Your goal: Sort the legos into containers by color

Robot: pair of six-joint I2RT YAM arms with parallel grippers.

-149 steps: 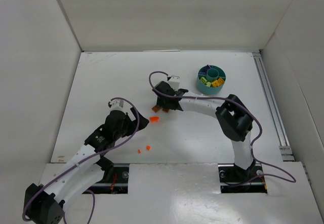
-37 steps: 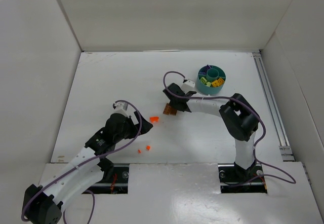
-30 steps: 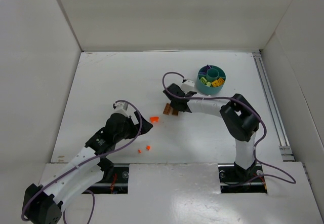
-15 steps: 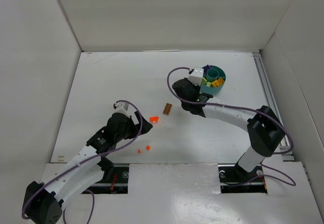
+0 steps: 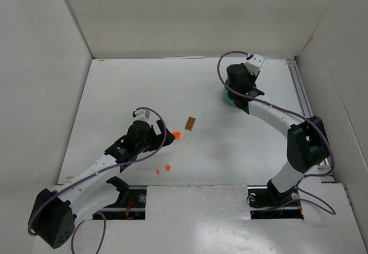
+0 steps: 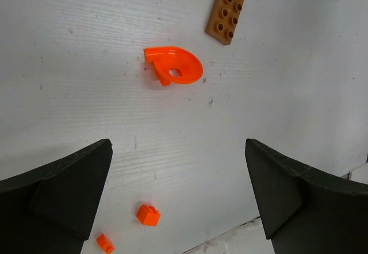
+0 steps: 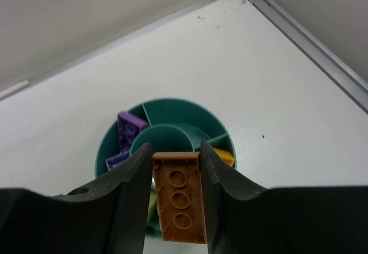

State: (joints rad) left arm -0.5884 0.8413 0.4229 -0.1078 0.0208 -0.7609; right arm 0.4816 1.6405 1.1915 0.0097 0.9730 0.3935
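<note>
Both arms (image 5: 95,170) are white with black joints (image 5: 305,142) and purple cables (image 5: 229,53).

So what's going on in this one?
The right arm holds a brown brick in its jaws above the teal dish, which already has purple pieces and a yellow one. The left arm, jaws open, hovers over an orange curved piece; a brown plate and two small orange bricks lie loose nearby.
</note>
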